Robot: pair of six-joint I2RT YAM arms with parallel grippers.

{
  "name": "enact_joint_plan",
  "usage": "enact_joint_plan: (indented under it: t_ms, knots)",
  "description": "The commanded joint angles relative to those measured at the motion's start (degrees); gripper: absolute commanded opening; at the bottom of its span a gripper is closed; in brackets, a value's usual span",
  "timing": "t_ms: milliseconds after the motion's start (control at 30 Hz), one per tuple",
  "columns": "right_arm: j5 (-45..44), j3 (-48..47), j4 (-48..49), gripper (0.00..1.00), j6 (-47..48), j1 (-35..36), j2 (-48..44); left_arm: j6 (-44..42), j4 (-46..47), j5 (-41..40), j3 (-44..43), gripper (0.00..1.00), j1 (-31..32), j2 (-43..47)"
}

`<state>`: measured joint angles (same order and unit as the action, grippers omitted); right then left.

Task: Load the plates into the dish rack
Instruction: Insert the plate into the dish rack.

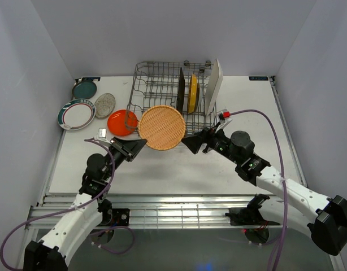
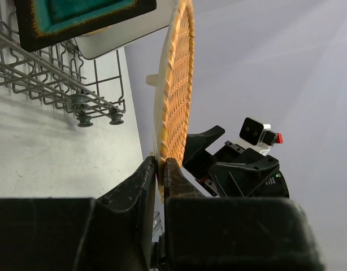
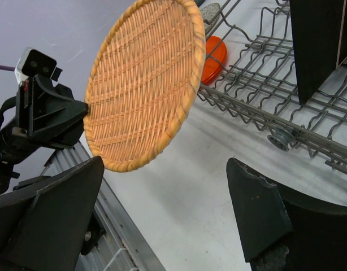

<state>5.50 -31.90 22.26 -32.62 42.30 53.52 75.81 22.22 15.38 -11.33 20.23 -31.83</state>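
Observation:
My left gripper [image 1: 138,145] is shut on the left rim of a round woven wood-tone plate [image 1: 162,127], which hangs upright above the table just in front of the dish rack [image 1: 162,84]. In the left wrist view the fingers [image 2: 145,175] pinch the plate [image 2: 176,84] edge-on. My right gripper [image 1: 195,142] is open at the plate's right side, apart from it; the woven plate [image 3: 142,84] shows beyond its spread fingers [image 3: 252,203]. A dark square plate [image 1: 181,90], a yellow plate [image 1: 193,93] and a white rectangle [image 1: 214,86] stand in the rack.
On the table left of the rack lie an orange plate [image 1: 121,122], a speckled grey one [image 1: 105,105], a teal one [image 1: 84,89] and a white one with a teal rim [image 1: 76,114]. The rack's left half holds bare tines.

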Motion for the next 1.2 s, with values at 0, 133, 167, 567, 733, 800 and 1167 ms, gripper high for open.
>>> enact_joint_plan:
  t_ms: [0, 133, 167, 567, 733, 800, 1167]
  knots:
    - [2.92, -0.88, 1.02, 0.93, -1.13, -0.99, 1.06, -1.02, 6.16, 1.14, -2.38, 0.00, 0.25, -1.56]
    - [5.66, 0.17, 3.14, 0.83, -2.27, -2.40, 0.71, -0.05, 9.77, 2.20, -0.97, 0.00, 0.42, -3.32]
    - [6.19, 0.43, 3.31, 0.82, -2.71, -2.75, 0.54, 0.04, 10.56, 2.38, -0.80, 0.00, 0.43, -3.76]
    - [14.80, 2.63, 9.81, 0.78, -7.28, -7.06, 1.94, 2.23, 16.36, 5.89, 0.43, 0.00, 1.04, -7.19]
    - [15.77, 3.95, 12.10, 0.71, -7.98, -7.76, 0.89, 3.11, 19.61, 6.77, 1.22, 0.00, 2.36, -9.64]
    - [16.30, 4.21, 13.50, 0.70, -8.77, -8.02, 0.54, 2.68, 20.14, 6.51, 1.23, 0.00, 3.32, -10.09]
    - [18.93, 5.09, 16.23, 0.36, -12.82, -9.70, 1.85, 0.48, 22.69, 6.42, 0.79, 0.00, 5.79, -12.64]
